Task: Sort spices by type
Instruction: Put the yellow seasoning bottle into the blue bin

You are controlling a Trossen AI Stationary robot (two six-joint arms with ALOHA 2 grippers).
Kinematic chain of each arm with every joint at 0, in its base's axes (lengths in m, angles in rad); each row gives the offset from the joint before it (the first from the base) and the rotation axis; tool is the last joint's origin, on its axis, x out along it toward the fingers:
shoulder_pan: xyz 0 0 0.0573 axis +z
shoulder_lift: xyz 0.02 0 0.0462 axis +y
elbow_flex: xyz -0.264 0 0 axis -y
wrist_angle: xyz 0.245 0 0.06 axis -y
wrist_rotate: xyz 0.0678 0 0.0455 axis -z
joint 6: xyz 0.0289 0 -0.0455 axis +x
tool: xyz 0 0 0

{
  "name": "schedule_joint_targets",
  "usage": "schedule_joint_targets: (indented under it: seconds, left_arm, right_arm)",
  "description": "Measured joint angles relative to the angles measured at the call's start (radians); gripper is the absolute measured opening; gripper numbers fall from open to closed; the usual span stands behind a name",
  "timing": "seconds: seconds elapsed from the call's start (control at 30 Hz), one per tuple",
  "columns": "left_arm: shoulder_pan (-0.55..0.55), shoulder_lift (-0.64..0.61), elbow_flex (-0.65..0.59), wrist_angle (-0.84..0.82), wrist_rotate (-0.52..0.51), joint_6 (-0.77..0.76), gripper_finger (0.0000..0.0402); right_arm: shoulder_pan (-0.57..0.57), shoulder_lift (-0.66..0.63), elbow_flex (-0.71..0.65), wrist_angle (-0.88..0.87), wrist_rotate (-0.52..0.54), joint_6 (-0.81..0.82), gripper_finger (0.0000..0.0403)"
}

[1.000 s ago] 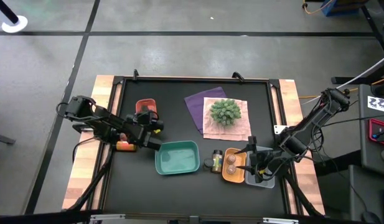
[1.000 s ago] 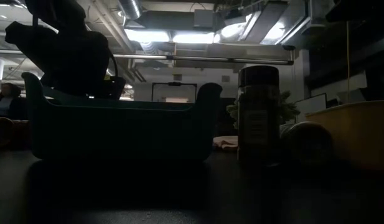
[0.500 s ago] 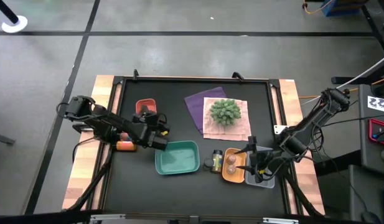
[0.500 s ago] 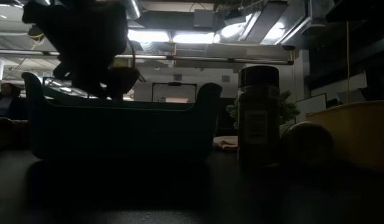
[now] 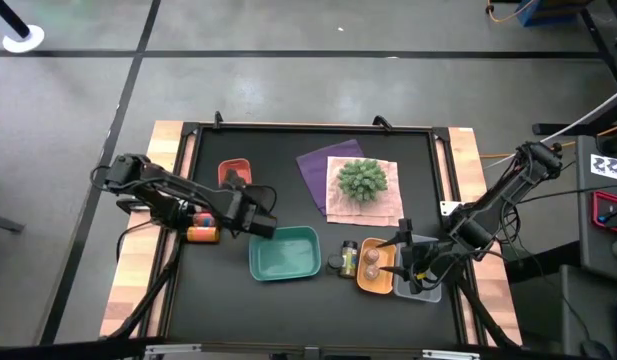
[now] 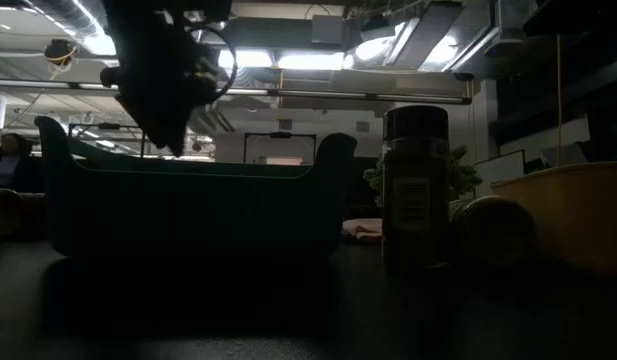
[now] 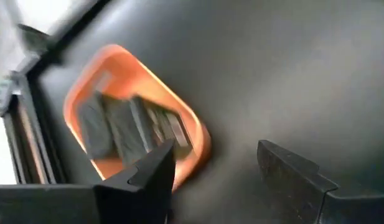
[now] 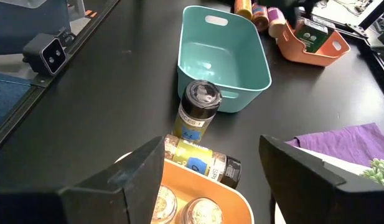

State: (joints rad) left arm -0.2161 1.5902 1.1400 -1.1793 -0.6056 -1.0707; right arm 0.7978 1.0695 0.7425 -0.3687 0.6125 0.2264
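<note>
Your left gripper hovers just off the teal tray's far-left corner, fingers spread with nothing between them; its wrist camera looks down on the red tray of flat dark packets. That red tray sits beyond the teal tray, well to its far left. Just left of the teal tray, past your left arm, a few small jars lie at the worktop's left edge.

On the teal tray's right, one dark-capped spice jar stands upright, almost touching its wall. A second jar lies on its side against the orange tray, which holds two round-topped jars. Your right gripper waits over a clear tray, just right of the orange tray, wide apart and empty.

The teal tray's floor is bare. A spiky green plant rests on cloths beyond the teal tray, to its right.
</note>
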Motion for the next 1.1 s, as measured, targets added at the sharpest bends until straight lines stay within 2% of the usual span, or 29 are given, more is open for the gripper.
schedule_joint_targets:
  seconds: [0.17, 0.23, 0.3, 0.5, 0.77, 0.97, 1.1]
  left_arm:
    - [-0.001, 0.0, 0.035, -0.088, 0.302, 0.184, 0.021]
    - [-0.006, 0.0, 0.035, -0.136, 0.411, 0.211, 0.021]
    - [-0.017, 0.0, 0.035, -0.207, 0.473, 0.21, 0.021]
    - [-0.097, 0.0, 0.035, -0.391, 0.505, 0.188, 0.021]
    - [-0.22, 0.0, 0.019, -0.376, 0.521, 0.265, 0.021]
    - [-0.283, 0.0, -0.069, -0.355, 0.653, 0.171, 0.021]
    - [-0.315, 0.0, -0.112, -0.344, 0.666, 0.131, 0.021]
  right_arm:
    - [0.0, 0.0, 0.0, 0.0, 0.0, 0.0, 0.026]
    - [0.0, 0.0, 0.0, 0.0, 0.0, 0.0, 0.026]
    - [0.0, 0.0, 0.0, 0.0, 0.0, 0.0, 0.026]
    - [0.0, 0.0, 0.0, -0.001, -0.001, 0.0, 0.026]
    - [0.0, 0.0, 0.0, 0.0, -0.003, 0.0, 0.026]
    - [0.0, 0.0, 0.0, -0.001, -0.003, 0.0, 0.026]
    - [0.0, 0.0, 0.0, 0.0, -0.003, 0.0, 0.026]
